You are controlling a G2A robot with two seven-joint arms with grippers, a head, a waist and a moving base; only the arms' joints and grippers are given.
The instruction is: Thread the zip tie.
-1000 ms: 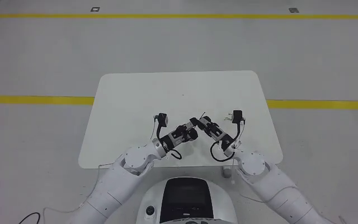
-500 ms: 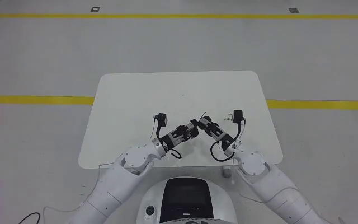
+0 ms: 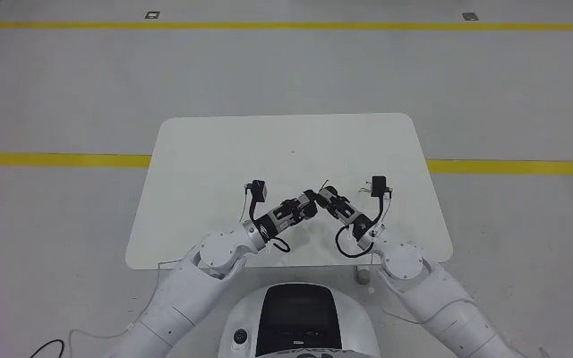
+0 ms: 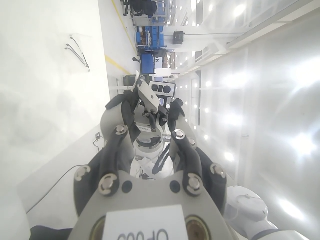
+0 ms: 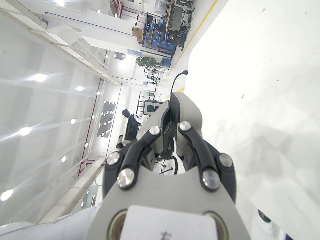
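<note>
Both grippers meet tip to tip above the middle of the white table (image 3: 224, 161). My right gripper (image 5: 173, 106) (image 3: 322, 195) is shut on a thin black zip tie (image 5: 178, 77), which curves out past the fingertips and ends in its small head. My left gripper (image 4: 150, 109) (image 3: 308, 201) faces it with the black pads (image 4: 125, 112) spread apart. The right gripper's pale fingertips (image 4: 146, 96) sit in that gap. I cannot tell whether the tie touches the left pads.
A few spare thin zip ties (image 4: 78, 52) lie together on the table beyond the grippers. Small dark specks (image 5: 262, 9) dot the tabletop. The table's rounded far edge (image 5: 192, 51) drops to a floor with yellow lines.
The left arm has shifted slightly, bringing its gripper a little closer to the right one. The right gripper keeps its hold on the zip tie.
</note>
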